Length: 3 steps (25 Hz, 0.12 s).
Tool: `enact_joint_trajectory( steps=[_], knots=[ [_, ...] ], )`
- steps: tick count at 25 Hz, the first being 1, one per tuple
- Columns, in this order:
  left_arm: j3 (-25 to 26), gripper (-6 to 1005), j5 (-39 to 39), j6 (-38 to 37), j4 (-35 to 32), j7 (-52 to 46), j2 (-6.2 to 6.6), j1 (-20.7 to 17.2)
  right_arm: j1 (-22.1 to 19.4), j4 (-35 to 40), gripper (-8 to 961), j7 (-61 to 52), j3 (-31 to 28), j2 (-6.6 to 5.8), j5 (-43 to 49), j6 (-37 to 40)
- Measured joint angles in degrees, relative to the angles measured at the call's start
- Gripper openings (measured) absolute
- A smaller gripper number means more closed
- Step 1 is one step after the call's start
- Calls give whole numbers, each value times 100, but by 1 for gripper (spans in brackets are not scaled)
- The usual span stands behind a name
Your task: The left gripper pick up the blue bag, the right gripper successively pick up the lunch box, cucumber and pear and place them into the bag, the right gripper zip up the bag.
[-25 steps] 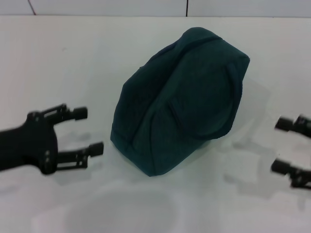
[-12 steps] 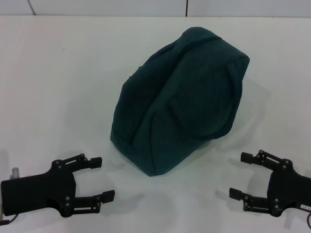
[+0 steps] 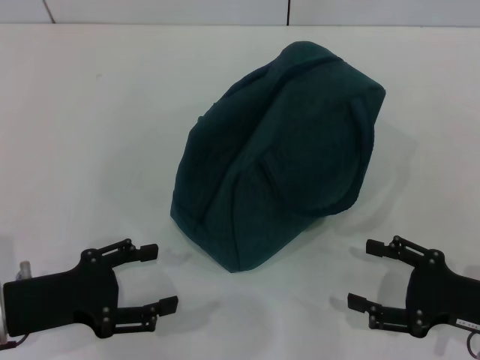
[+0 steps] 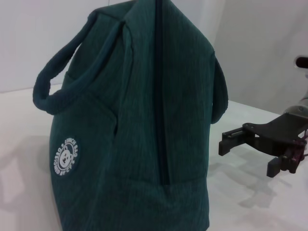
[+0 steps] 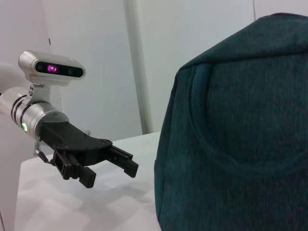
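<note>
The blue bag (image 3: pixel 277 150) stands on the white table (image 3: pixel 90 135), and its zip (image 4: pixel 160 96) appears closed along the top. One padded handle (image 3: pixel 337 161) lies against its side, and a white round logo (image 4: pixel 65 156) shows in the left wrist view. My left gripper (image 3: pixel 159 277) is open at the near left, apart from the bag. At the near right my right gripper (image 3: pixel 364 274) is open too, and it holds nothing. Each wrist view shows the other arm's gripper: the right gripper (image 4: pixel 249 157) and the left gripper (image 5: pixel 109 174). The lunch box, cucumber and pear are out of view.
A white wall (image 3: pixel 225 11) runs along the table's far edge. The left arm's wrist camera housing (image 5: pixel 52 65) shows above its gripper.
Both grippers have come down toward the table top and now sit lower in the head view. The bag has not moved.
</note>
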<state>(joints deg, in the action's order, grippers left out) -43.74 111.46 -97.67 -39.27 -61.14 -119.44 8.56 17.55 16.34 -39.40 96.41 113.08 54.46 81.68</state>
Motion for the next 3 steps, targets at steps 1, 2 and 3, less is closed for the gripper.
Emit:
enact_joint_trajectory(
  steps=[1,2,3],
  knots=[
    [1,887,-6,1,1,-2,-2,0,-2,0,870,15,0,7,-6,0],
    [1,887,-7,3,3,-6,-4,0,-3,0,870,27,-2,12,-14,-1],
    [2,887,-8,6,5,-8,-5,1,-6,0,870,38,-4,13,-24,-2]
  ],
)
